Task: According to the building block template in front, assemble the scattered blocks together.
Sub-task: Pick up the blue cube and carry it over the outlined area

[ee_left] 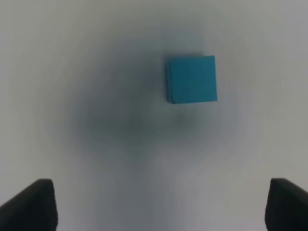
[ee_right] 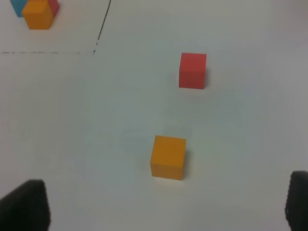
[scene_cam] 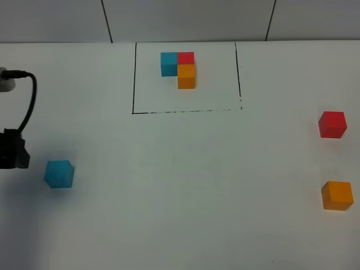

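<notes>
The building block template (scene_cam: pixel 179 68) is a small L of teal, red and orange cubes inside a thin black drawn rectangle at the table's far middle. Of the scattered blocks, the teal cube (scene_cam: pixel 59 174) lies at the left. The red cube (scene_cam: pixel 332 124) and the orange cube (scene_cam: pixel 337 195) lie at the right edge. My left gripper (ee_left: pixel 154 207) is open above the table, with the teal cube (ee_left: pixel 192 79) ahead of its fingers and apart from them. My right gripper (ee_right: pixel 163 207) is open and empty, short of the orange cube (ee_right: pixel 168 157) and the red cube (ee_right: pixel 192 70).
Part of the left arm (scene_cam: pixel 12 149) with a black cable (scene_cam: pixel 29 101) shows at the left edge, beside the teal cube. The right arm is out of the high view. The template's corner (ee_right: pixel 37 13) shows in the right wrist view. The white table (scene_cam: pixel 185 185) runs to a wall.
</notes>
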`<state>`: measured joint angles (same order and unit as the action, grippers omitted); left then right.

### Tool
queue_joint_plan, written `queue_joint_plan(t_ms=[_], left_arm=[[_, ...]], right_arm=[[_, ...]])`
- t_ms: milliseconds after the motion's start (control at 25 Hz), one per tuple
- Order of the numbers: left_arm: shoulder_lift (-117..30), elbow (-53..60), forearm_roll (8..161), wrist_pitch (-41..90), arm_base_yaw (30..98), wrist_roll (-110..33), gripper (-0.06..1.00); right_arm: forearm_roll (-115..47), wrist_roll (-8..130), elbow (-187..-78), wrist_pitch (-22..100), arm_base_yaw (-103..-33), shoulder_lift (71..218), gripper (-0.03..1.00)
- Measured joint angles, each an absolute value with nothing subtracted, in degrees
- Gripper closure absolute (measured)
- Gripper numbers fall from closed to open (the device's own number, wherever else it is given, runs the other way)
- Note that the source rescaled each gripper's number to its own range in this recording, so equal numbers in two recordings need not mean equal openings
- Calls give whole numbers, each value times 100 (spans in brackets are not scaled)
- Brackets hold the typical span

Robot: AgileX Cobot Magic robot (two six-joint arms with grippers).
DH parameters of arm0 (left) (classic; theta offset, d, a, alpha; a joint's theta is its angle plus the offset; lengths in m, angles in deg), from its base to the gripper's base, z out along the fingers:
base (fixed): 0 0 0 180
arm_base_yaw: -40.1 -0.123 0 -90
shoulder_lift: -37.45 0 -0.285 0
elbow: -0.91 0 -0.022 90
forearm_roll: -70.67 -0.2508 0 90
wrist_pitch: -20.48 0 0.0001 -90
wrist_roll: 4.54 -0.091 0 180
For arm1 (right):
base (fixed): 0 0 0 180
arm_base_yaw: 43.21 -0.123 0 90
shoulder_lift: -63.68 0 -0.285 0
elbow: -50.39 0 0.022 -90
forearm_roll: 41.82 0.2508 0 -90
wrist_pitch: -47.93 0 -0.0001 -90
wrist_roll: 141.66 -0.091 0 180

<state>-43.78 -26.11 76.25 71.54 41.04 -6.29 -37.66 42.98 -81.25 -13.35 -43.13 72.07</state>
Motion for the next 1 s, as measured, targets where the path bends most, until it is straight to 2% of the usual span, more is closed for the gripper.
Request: queue_joint_plan(t_ms=[200, 480, 1000], left_arm=[[-5550, -2320, 7658, 7151, 4221, -454, -5], [-6154, -2279, 7545, 6525, 4981, -63, -5], [-6903, -2277, 7103, 5982, 5010, 547, -5]], right_arm=[[-3766, 4298, -8125, -1335, -4313, 7207, -3], [-3766, 4276, -8125, -1335, -4313, 7207, -3], [-3766, 4276, -8125, -1335, -4313, 7207, -3]])
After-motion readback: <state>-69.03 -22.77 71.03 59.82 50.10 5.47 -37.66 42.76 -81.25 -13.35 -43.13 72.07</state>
